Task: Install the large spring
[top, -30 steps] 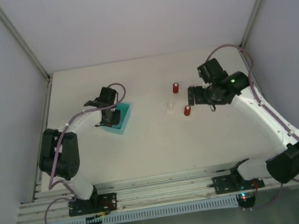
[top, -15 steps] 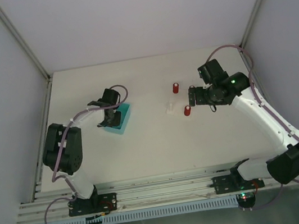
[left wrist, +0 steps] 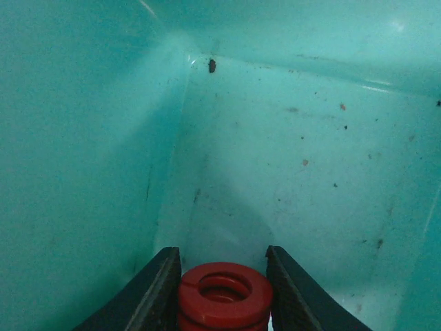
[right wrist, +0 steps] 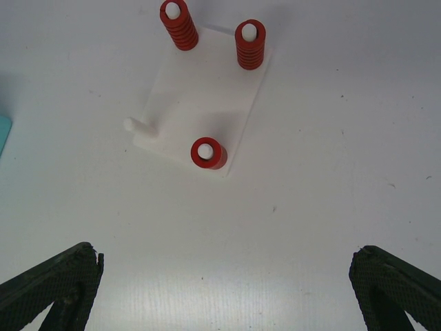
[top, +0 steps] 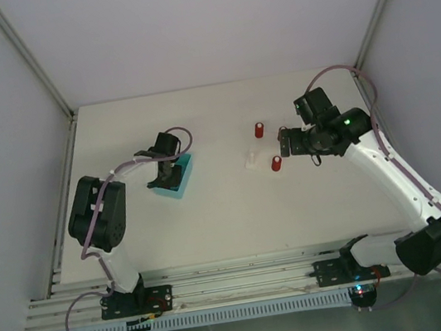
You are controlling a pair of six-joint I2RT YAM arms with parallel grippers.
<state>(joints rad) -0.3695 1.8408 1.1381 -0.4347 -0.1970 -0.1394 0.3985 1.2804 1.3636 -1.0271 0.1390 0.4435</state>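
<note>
White surface [top: 228, 215], teal bin [left wrist: 289, 152] far left: my left end effector [left wrist: 222, 261] sits inside it, clamped on the red spring [left wrist: 224, 296]. Lift straight up, clear the wall, keep it vert. Over right, base plate [right wrist: 200, 96] w/ one bare peg [right wrist: 134, 125], that's my target, I reckon; right end effector [right wrist: 224, 265] hangs wide open near it.
</note>
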